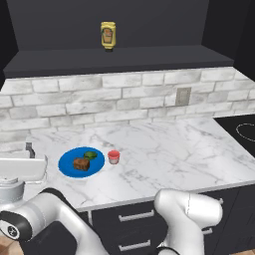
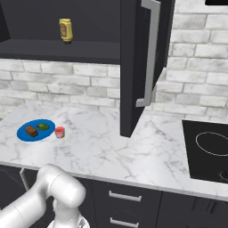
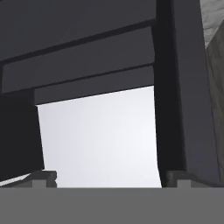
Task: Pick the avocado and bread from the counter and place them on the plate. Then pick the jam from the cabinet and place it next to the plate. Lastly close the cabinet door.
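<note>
One blue plate (image 1: pixel 67 166) sits on the marble counter (image 1: pixel 164 154), and I count two foods on it: one brown bread (image 1: pixel 81 164) chunk and one green avocado (image 1: pixel 90 155), side by side, the avocado toward the wall. One red jam (image 1: pixel 114 157) jar with its red lid stands on the counter just beside the plate's right edge, apart from it. Up on the cabinet (image 1: pixel 114 60) shelf there's a single yellow bottle (image 1: pixel 108 35) with a dark label, alone. From the right base view the one cabinet door (image 2: pixel 133 67) hangs wide open, edge-on toward me, its long metal bar handle (image 2: pixel 149 53) running down the front. One cooktop (image 2: pixel 209 149) lies at the counter's right end. In my hand view my gripper (image 3: pixel 107 177) shows two dark fingertips (image 3: pixel 43 177) set wide apart, holding nothing, with dark panels and a pale surface ahead.
</note>
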You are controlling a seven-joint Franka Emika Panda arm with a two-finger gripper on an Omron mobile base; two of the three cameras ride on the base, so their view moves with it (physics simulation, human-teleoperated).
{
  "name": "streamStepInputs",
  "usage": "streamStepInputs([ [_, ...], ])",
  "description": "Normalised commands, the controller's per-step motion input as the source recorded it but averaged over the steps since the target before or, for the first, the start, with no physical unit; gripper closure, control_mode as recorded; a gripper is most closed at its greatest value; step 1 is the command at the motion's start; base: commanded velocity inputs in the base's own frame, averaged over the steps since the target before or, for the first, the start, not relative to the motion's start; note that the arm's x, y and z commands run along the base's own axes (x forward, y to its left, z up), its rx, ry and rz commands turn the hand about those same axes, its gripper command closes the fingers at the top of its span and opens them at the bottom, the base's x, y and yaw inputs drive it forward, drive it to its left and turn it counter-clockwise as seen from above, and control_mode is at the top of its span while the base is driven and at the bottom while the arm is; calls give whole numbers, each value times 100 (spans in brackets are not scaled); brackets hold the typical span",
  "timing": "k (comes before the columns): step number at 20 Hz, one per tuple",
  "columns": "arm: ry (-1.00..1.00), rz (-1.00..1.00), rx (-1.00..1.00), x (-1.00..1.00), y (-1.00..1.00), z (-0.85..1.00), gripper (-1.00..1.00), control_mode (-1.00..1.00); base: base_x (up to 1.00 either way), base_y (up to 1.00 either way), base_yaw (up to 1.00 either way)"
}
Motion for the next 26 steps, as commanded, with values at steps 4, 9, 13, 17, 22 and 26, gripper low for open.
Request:
streamStepInputs([
  [4, 10, -5, -3, 22, 28, 0, -100, -100, 0, 0, 0],
  [9, 11, -4, -5, 23, 31, 0, -100, -100, 0, 0, 0],
  [13, 12, -2, -8, 23, 33, 0, -100, -100, 0, 0, 0],
  [17, 12, -1, -9, 24, 34, 0, -100, -100, 0, 0, 0],
  [22, 13, 0, -10, 25, 32, 0, -100, -100, 0, 0, 0],
  [26, 11, 0, -9, 19, 30, 0, -100, -100, 0, 0, 0],
])
